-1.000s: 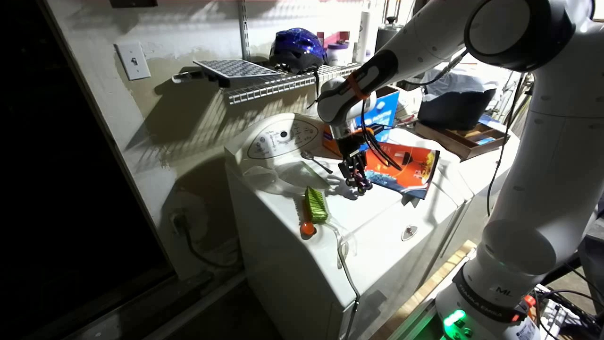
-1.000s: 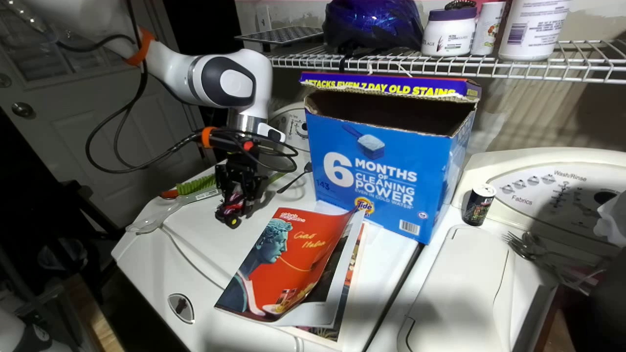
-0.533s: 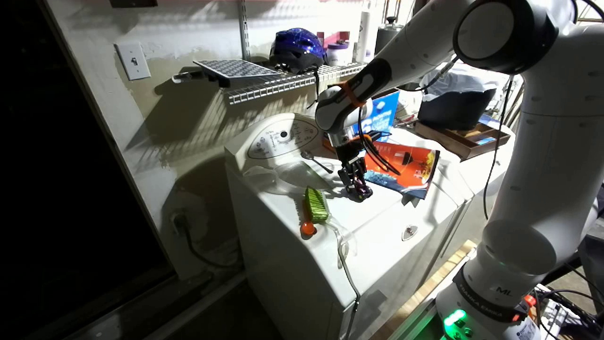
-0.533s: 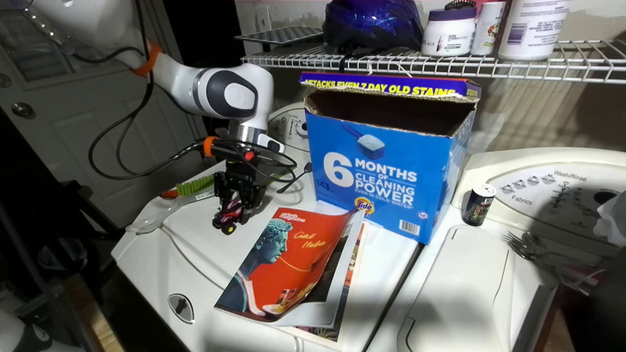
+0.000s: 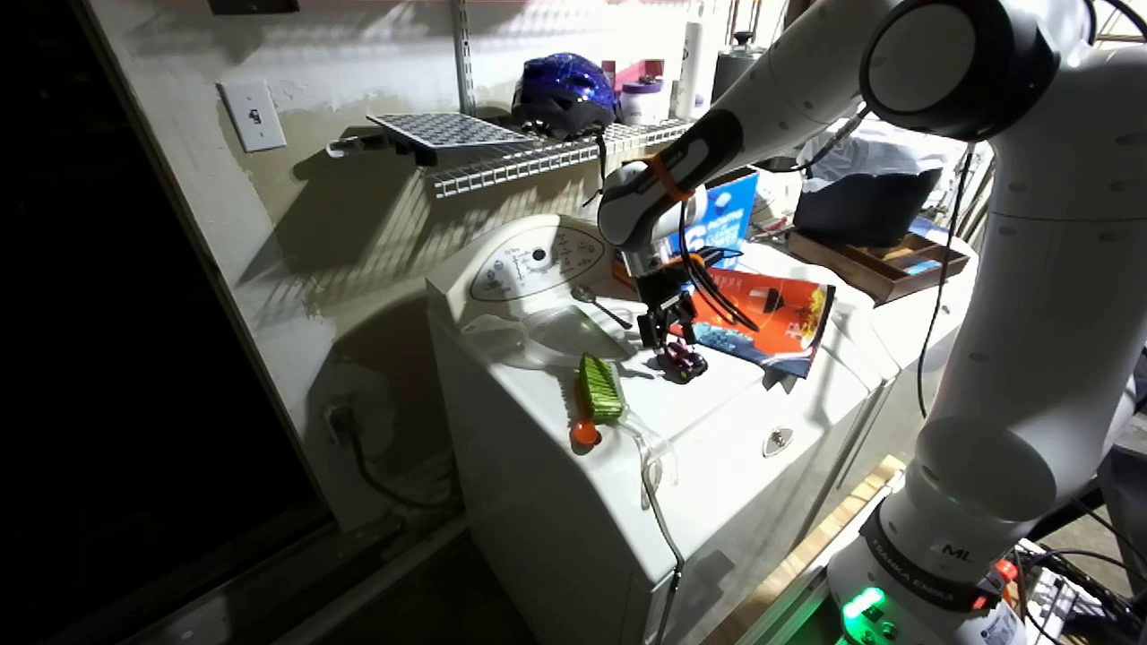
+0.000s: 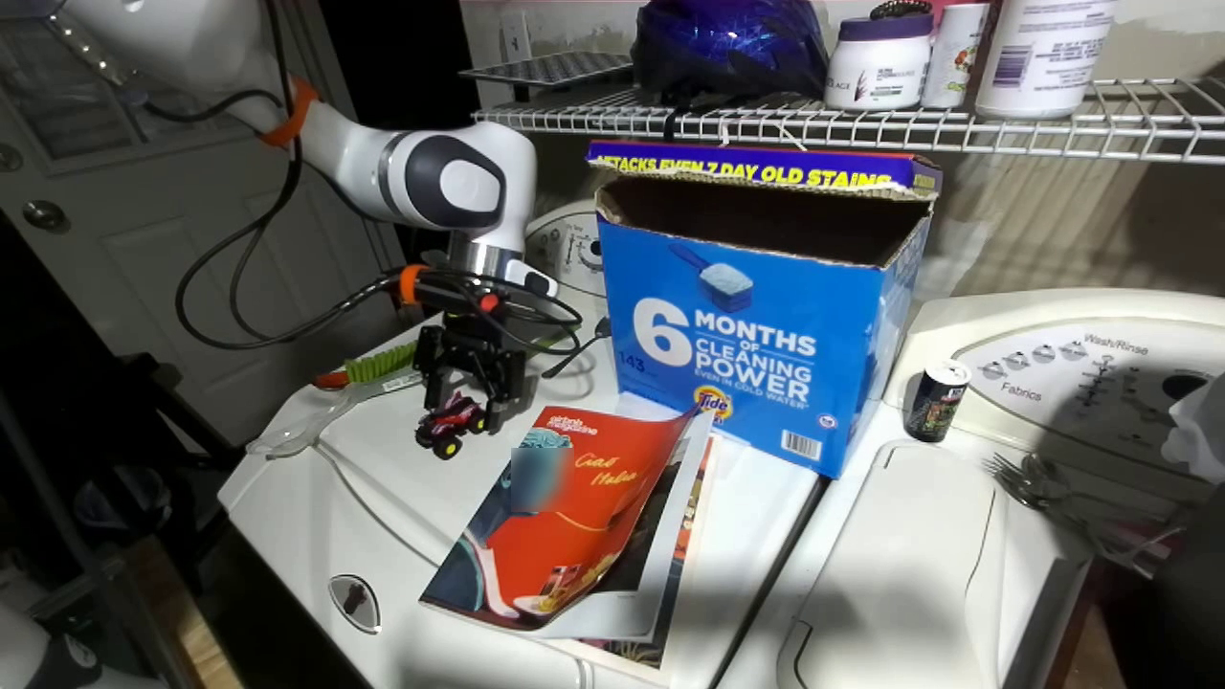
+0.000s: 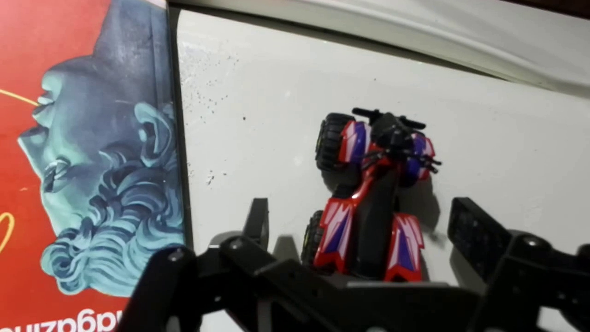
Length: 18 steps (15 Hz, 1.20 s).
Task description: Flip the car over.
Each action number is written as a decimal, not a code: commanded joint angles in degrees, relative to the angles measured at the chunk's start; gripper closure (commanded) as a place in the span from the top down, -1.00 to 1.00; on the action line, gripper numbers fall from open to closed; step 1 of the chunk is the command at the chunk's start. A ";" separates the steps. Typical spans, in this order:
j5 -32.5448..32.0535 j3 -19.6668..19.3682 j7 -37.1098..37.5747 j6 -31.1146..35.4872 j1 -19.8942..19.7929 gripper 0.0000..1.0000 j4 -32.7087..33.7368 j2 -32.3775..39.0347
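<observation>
The car (image 7: 375,216) is a small red quad bike with black seat, black tyres and white-and-purple fenders. In the wrist view it rests wheels down on the white machine top (image 7: 258,92). My gripper (image 7: 362,219) stands open around its rear half. Bare surface shows between the car and both fingers (image 7: 257,221). In both exterior views the arm points down at the car (image 6: 452,423) (image 5: 685,360), fingers straddling it just above the surface. The gripper's body hides the car's rear end in the wrist view.
Right beside the car lies an orange-red magazine (image 6: 612,478). A tall blue detergent box (image 6: 727,287) stands behind. On the car's other side are a green ridged toy (image 5: 600,390), an orange ball (image 5: 584,434) and a dark utensil (image 5: 602,309). A wire shelf (image 6: 766,122) hangs above.
The gripper came down with the car between its fingers until the wheels met the surface. Since then the fingers have spread and let the car go; the car stays in place.
</observation>
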 commanded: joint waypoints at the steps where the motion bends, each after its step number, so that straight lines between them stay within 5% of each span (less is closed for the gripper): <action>1: 1.41 0.38 -1.13 -0.98 -0.18 0.89 1.63 0.87; 7: 1.22 0.28 -0.91 -1.10 -0.20 0.16 2.28 1.38; 9: 1.21 0.24 -0.94 -1.12 -0.24 0.72 2.44 1.42; 12: 1.22 0.22 -0.97 -1.10 -0.29 1.00 2.66 1.55; 16: 1.18 0.26 -0.93 -1.14 -0.26 0.97 3.29 2.12; 18: 1.13 0.27 -0.92 -1.17 -0.25 0.69 3.49 2.36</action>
